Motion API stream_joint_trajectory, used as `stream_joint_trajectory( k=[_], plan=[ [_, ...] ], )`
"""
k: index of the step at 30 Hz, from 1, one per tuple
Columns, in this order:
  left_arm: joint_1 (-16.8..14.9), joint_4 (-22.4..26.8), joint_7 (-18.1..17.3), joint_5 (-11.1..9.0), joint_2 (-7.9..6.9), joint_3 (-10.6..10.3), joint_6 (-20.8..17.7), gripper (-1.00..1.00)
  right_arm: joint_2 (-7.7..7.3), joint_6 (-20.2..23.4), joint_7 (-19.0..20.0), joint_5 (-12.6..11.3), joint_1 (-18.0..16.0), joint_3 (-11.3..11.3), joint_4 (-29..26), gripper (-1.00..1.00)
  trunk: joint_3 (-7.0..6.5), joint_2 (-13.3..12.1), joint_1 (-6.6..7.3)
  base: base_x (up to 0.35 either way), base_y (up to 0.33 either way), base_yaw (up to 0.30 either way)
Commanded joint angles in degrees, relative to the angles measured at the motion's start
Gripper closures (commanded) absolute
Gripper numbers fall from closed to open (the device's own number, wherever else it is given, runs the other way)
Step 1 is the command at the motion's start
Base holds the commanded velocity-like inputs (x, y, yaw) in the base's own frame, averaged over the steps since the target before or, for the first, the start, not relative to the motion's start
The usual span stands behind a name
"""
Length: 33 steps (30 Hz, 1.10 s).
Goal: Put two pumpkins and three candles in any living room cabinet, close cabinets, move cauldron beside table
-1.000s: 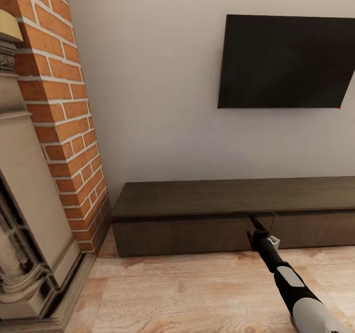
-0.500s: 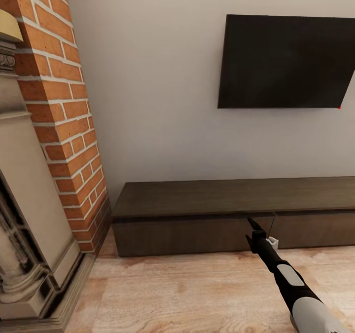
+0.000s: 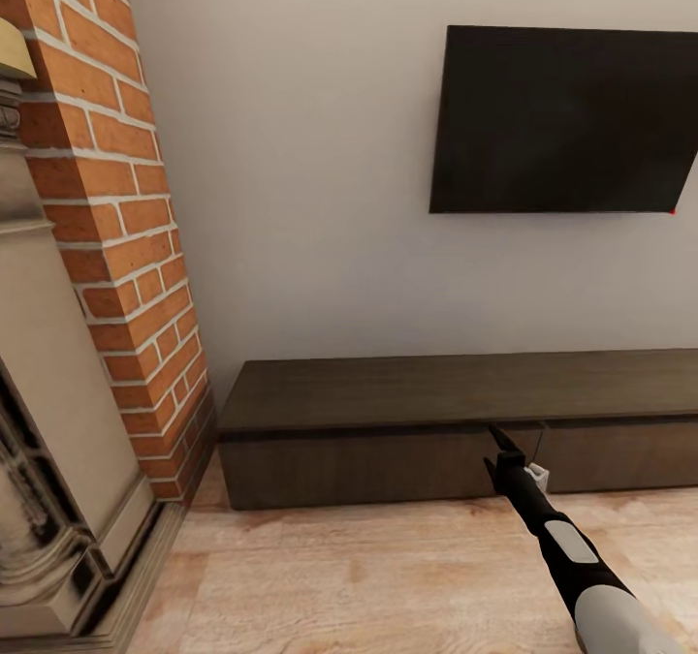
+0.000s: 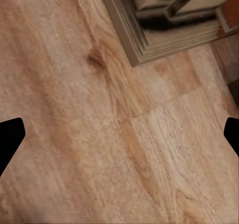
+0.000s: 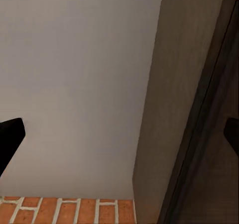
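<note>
The right gripper (image 3: 500,444), fingers spread, has been withdrawn slightly from the long dark-brown wooden cabinet (image 3: 388,392), whose fronts appear shut.

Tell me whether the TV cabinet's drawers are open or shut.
Shut, as far as shown: the cabinet has flush drawer fronts, no pale interior visible. Its right end is out of frame.
</note>
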<state>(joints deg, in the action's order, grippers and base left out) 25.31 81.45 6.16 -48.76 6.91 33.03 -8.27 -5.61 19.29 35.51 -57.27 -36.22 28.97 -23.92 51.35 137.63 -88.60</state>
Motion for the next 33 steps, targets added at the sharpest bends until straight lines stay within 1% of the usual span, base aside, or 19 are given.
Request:
stream_joint_trajectory(
  k=[1, 5, 8, 13, 18, 24, 27, 28, 29, 30, 33],
  plan=[
    [0.0, 0.0, 0.0, 0.0, 0.01, 0.0, 0.0, -1.00, -0.02, 0.0, 0.7, 0.0, 0.0, 0.0, 0.1, -1.00, 0.00, 0.0, 0.00, 0.264, 0.000, 0.000],
    [0.0, -0.2, 0.1, 0.0, -0.06, 0.0, -0.2, -1.00, -0.21, 0.3, 2.2, 0.0, 0.0, 0.0, -0.1, -1.00, 0.00, 0.0, 0.00, 0.301, 0.000, 0.000],
    [-0.1, -1.3, 0.1, -0.2, -0.11, -0.2, -0.2, -1.00, -0.18, 0.6, 2.7, 0.0, 0.1, 0.0, -0.6, -1.00, 0.00, 0.0, 0.00, 0.214, 0.000, 0.000],
    [-0.1, -2.9, -0.1, -0.6, -0.07, -0.2, 0.0, -1.00, -0.07, 1.0, 3.0, 0.0, 0.2, -0.4, -2.4, -1.00, -0.07, 0.0, 0.00, 0.081, 0.000, -0.037],
    [-0.1, -3.1, -0.2, -0.8, -0.06, -0.1, -0.1, -1.00, 0.25, 0.5, 3.3, 0.0, 0.2, -0.2, -2.7, -1.00, -0.33, 0.0, 0.00, 0.011, 0.000, -0.129],
    [-0.1, -3.2, -0.2, -4.0, -0.19, 0.0, -0.1, -1.00, 0.32, 0.0, 3.4, -0.1, 0.2, 0.0, -2.1, -1.00, -0.39, 0.0, 0.00, 0.001, 0.000, -0.027],
    [-0.1, -3.2, -0.2, -4.4, -0.20, 0.0, -0.1, -1.00, 0.23, 0.0, 3.5, -0.7, 0.2, 0.1, -2.0, -1.00, -0.40, 0.0, 0.00, 0.000, 0.000, -0.008],
    [-0.1, -3.2, -0.2, -4.6, -0.21, 0.0, -0.1, -1.00, 0.20, 0.0, 3.5, -1.3, 0.2, 0.1, -1.9, -1.00, -0.40, 0.0, 0.00, 0.000, 0.000, -0.006],
    [-0.1, -3.2, -0.2, -4.7, -0.19, 0.0, -0.1, -1.00, 0.14, 0.0, 3.5, -2.4, 0.2, 0.1, -1.7, -1.00, -0.41, 0.0, 0.00, 0.000, 0.000, -0.005],
    [-0.1, -3.2, -0.2, -4.9, -0.21, 0.0, 0.0, -1.00, 0.05, 0.0, 3.6, -4.6, 0.2, 0.1, -0.9, -1.00, -0.41, 0.0, 0.00, 0.000, 0.000, -0.003],
    [-0.1, -3.2, -0.2, -5.0, -0.20, 0.0, 0.0, -1.00, -0.06, 0.0, 3.6, -7.8, 0.1, 0.0, 1.5, -1.00, -0.41, 0.0, 0.00, 0.000, 0.000, -0.002]
  ],
)
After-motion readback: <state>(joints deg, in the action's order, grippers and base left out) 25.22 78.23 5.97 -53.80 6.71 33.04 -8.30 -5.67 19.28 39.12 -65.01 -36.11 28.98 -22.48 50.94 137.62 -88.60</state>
